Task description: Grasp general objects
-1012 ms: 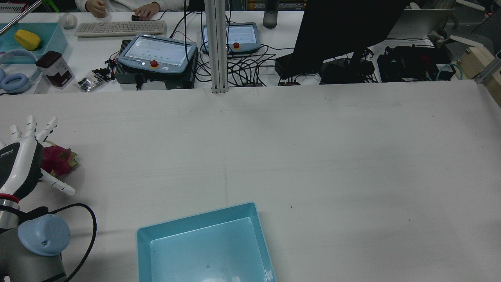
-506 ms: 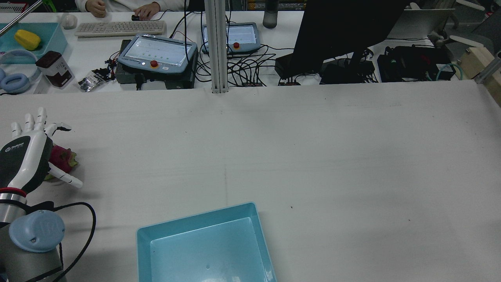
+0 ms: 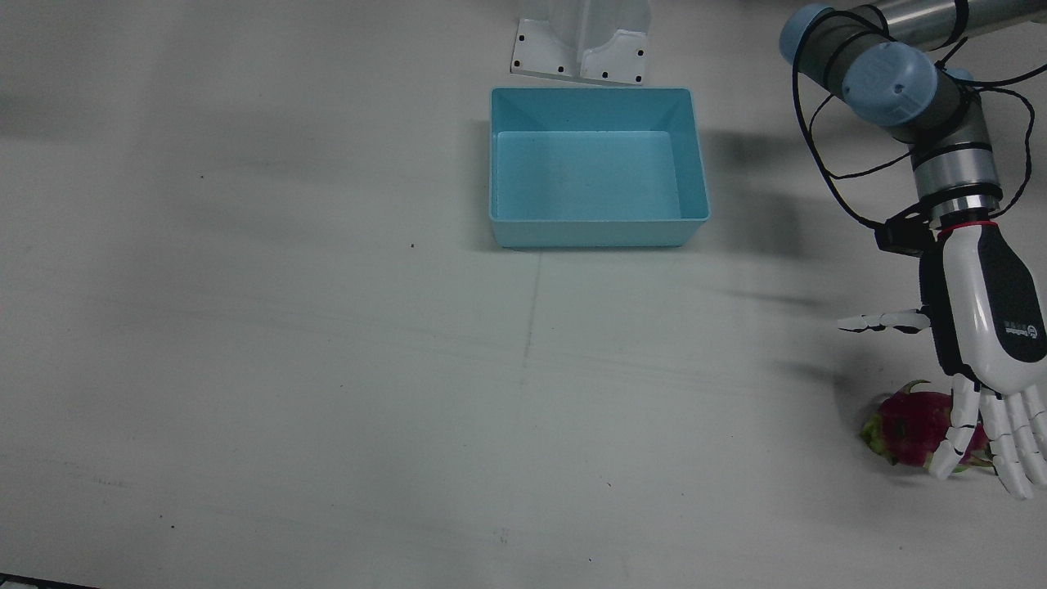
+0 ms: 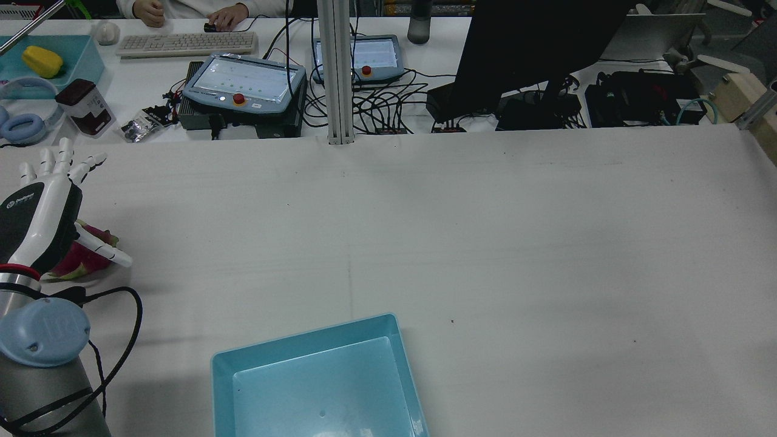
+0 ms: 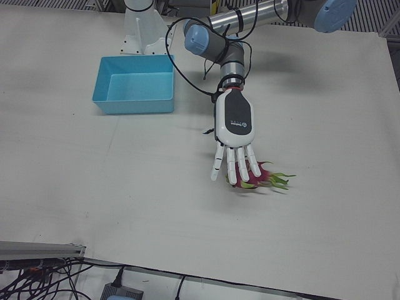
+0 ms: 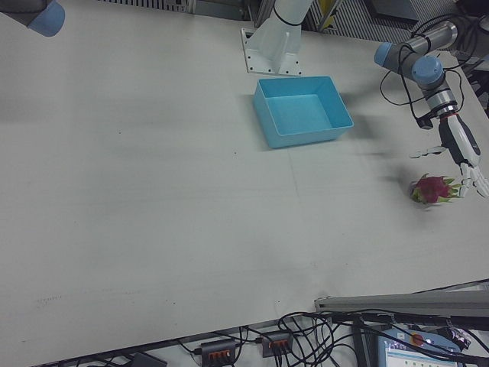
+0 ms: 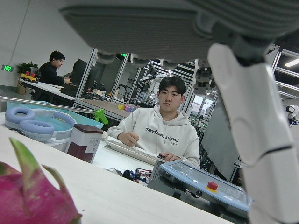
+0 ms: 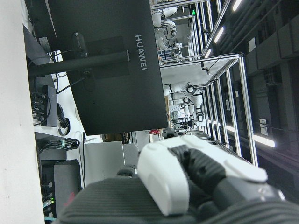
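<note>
A pink dragon fruit [image 3: 904, 425] with green scales lies on the white table near its left edge, also seen in the rear view [image 4: 68, 265] and the left-front view [image 5: 267, 179]. My left hand [image 3: 986, 323] hovers over it, palm down, fingers spread and thumb out to the side, holding nothing. Its fingers [image 5: 239, 164] reach past the fruit; whether they touch it I cannot tell. The left hand view shows the fruit [image 7: 28, 200] low at the left, below the palm. Of my right hand [image 8: 187, 179] only a part shows, in its own view; its state is unclear.
An empty light-blue bin [image 3: 593, 235] stands mid-table near the pedestal [image 3: 582, 49]. Beyond the far edge are teach pendants [image 4: 243, 82], cables, a monitor [image 4: 534, 42], a keyboard and a seated person [image 7: 161, 128]. The left arm's cable [image 4: 118, 358] loops over the table.
My left hand has slid forward, away from the robot's base, farther over the dragon fruit, now hiding more of it. Its fingers stay spread. The fruit has not moved.
</note>
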You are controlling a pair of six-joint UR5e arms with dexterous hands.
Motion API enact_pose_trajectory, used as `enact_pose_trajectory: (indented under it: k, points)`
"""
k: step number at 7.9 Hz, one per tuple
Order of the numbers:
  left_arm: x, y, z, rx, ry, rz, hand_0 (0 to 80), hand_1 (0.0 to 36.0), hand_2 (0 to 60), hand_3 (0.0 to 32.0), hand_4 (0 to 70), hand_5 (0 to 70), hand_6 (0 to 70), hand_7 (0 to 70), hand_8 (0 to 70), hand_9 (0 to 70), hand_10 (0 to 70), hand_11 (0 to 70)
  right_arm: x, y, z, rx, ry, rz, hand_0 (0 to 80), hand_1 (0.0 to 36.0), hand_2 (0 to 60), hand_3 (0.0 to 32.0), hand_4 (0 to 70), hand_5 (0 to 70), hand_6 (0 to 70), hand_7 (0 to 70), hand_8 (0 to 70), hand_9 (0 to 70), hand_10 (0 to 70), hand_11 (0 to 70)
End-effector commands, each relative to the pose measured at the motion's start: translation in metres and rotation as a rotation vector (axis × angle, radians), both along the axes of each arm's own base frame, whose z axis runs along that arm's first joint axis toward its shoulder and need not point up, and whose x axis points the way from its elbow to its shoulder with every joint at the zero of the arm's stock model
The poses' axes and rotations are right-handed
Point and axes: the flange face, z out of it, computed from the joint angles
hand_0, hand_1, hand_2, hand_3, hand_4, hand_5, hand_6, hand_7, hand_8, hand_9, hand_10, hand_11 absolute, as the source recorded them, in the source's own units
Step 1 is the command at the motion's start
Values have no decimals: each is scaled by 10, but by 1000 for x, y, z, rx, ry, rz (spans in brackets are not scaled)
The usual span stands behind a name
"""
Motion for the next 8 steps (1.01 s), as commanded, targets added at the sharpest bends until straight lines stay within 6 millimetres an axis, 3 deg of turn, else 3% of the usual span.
enact_pose_trajectory:
  k: [1,3,4,5,6,7,8]
  points:
    - [15,-10,-44,51,78,9,457,145,174,232,0,0,0,0,0,0,0,0,0,0,0,-1,0,0,0,0,0,0,0,0,0,0,0,0,0,0]
    - [19,-5,-69,86,131,49,456,143,173,226,9,0,0,0,0,0,0,0,0,0,0,-1,0,0,0,0,0,0,0,0,0,0,0,0,0,0]
    - [17,-4,-84,122,167,51,458,144,169,196,1,7,0,0,0,0,0,0,0,0,0,-1,0,0,0,0,0,0,0,0,0,0,0,0,0,0]
    - [14,-2,-104,158,209,53,457,142,170,226,6,0,0,0,0,0,0,0,0,0,0,-1,0,0,0,0,0,0,0,0,0,0,0,0,0,0]
    - [9,1,-121,197,266,70,458,143,169,98,0,453,0,0,0,0,0,0,0,0,0,-1,0,0,0,0,0,0,0,0,0,0,0,0,0,0]
    - [-3,-15,-140,287,368,122,459,142,160,0,0,700,0,0,0,0,0,0,0,0,0,-1,0,0,0,0,0,0,0,0,0,0,0,0,0,0]
    - [-23,-45,-162,401,410,201,461,141,157,0,0,700,0,0,0,0,0,0,0,0,0,1,0,0,0,0,0,0,0,0,0,0,0,0,0,0]
